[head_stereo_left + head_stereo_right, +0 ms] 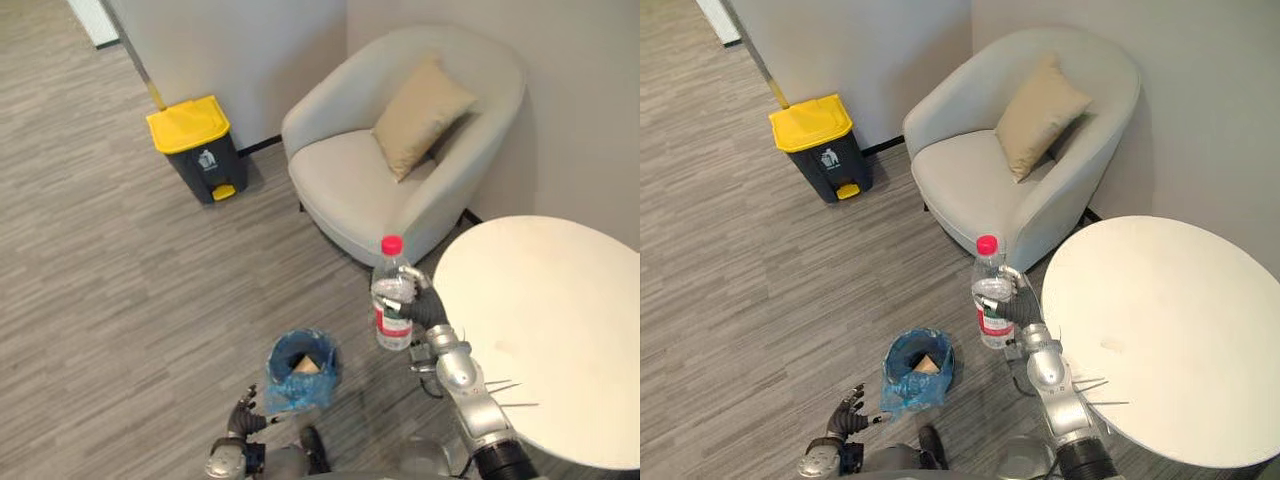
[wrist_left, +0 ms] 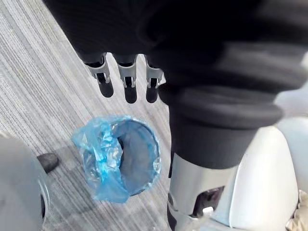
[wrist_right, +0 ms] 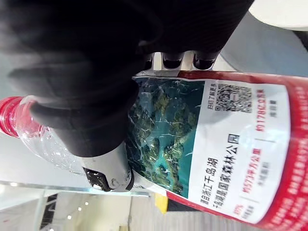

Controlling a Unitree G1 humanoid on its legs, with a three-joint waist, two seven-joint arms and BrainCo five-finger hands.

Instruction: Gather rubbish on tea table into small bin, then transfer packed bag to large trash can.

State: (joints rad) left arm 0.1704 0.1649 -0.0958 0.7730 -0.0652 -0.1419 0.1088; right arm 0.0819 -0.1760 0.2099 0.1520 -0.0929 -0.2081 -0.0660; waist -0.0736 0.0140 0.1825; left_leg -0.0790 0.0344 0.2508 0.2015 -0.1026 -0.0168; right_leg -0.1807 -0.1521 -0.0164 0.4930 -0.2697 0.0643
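A clear plastic bottle (image 1: pixel 391 295) with a red cap and a red-and-green label is held upright in the air, left of the round white tea table (image 1: pixel 560 330). My right hand (image 1: pixel 428 310) is shut on it; its fingers (image 3: pixel 173 60) wrap the label (image 3: pixel 202 139). On the floor below and to the left stands the small bin (image 1: pixel 303 370), lined with a blue bag and holding a brownish scrap (image 1: pixel 308 366). My left hand (image 1: pixel 243 415) hovers low beside this bin, fingers (image 2: pixel 130 82) relaxed and holding nothing. The large grey trash can (image 1: pixel 197 148) with a yellow lid stands by the far wall.
A light grey armchair (image 1: pixel 400 150) with a tan cushion (image 1: pixel 420 115) stands against the wall behind the tea table. Grey wood-pattern floor spreads to the left between the small bin and the large can.
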